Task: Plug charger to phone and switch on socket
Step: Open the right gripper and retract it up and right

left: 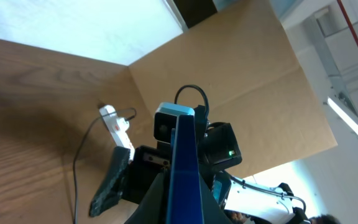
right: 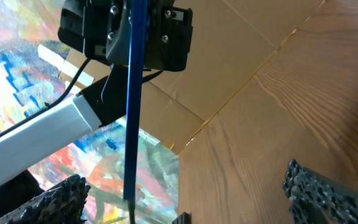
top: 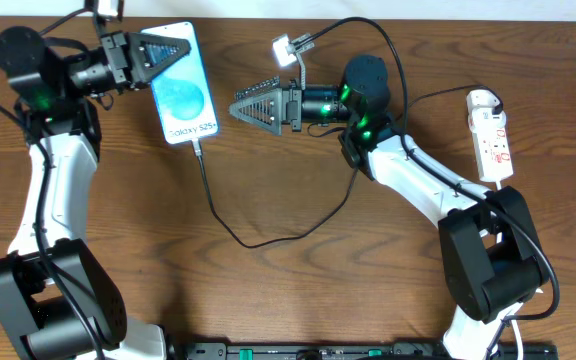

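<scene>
R gripper [top: 251, 104], jaws apart, faces phone [top: 183, 85], clamped by L gripper [top: 154, 55]; charger [top: 202, 158] tip looks seated; socket [top: 492, 135] lies opposite way, far R edge, long axis front-to-back; R arm [top: 418, 180] nearer.

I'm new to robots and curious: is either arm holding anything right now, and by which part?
The left gripper grips the slim blue-screened phone at its top end, opposite the thin black cable. The right gripper is open, empty.
</scene>
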Controlling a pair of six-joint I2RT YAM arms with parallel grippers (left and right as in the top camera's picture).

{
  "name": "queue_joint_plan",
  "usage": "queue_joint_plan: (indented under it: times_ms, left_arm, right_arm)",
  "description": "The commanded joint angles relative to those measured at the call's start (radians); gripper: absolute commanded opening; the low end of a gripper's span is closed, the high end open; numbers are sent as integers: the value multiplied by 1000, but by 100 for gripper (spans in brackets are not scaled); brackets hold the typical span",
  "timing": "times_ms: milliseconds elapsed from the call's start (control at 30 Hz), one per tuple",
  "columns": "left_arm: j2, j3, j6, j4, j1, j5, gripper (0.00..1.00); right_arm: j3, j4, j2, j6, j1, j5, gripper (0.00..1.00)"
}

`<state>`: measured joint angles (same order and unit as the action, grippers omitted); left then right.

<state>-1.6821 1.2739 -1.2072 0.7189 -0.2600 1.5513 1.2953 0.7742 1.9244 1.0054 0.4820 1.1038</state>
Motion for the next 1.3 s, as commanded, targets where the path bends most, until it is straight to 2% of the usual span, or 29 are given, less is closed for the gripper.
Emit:
queue_joint_plan:
  times_ms: [0,167,433,733,933,1267]
  left_arm:
    - [16,23,-1,8,-26,19,7]
    - [16,23,0,9,-40,19,7]
    - [16,23,0,9,-45,19,7]
    - [16,23,22,8,-45,20,8]
    - [16,13,72,1,-45,19,7]
    - [16,-77,210,-106,-45,0,7]
  right_arm:
    - [14,-1,11,-13,-13,18,99]
    - [14,-45,11,-65,-18,25,99]
    - [14,-346,11,-256,-53,-49,99]
    - [14,-689,-3,-444,-58,-288,99]
    - [15,-885,-82,-546,-58,-489,99]
    - [15,-1048,-256,-603,-58,-720,99]
